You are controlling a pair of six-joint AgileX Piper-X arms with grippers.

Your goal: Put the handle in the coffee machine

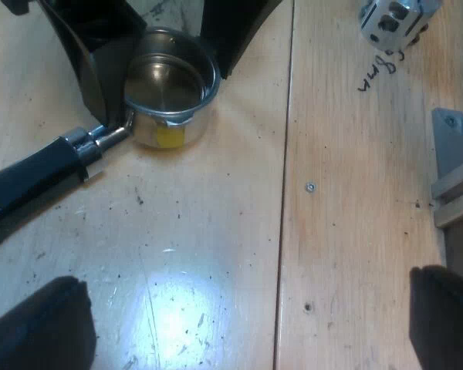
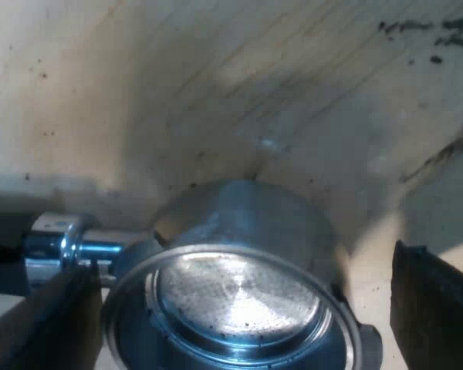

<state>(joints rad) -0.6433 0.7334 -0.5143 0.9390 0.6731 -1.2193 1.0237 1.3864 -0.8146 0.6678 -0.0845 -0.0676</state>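
1. Surface (image 1: 216, 254) of bare wood carries the holder (image 1: 170, 81), which lies flat with its cup mouth up and its handle (image 1: 31, 181) stretched along the boards. A lift that drags instead of rising would likely scrape or swing it.
2. Holder risk: the right jaws stand spread on either side of the metal cup, pinching nothing that I can make out. Round, smooth metal is a poor seat. Closing off-centre could, I judge, push the cup aside or let it turn in the grip.
3. Handle risk: its weight sits far from the cup, so a hold at the cup may let the holder droop or twist. It would then meet the machine crooked.
4. Left jaws: spread wide and empty, over bare surface near the holder. From there they cannot steady it.
5. Count, largest down:
   - one surface, two boards meeting at a seam
   - one holder, with one cup and one handle
   - two pairs of jaws
   - one grey bracket (image 1: 451, 146)
   - one shiny metal piece (image 1: 393, 19) I cannot identify
   - one yellow mark (image 1: 170, 137) on the cup
   - one screw (image 1: 310, 186)
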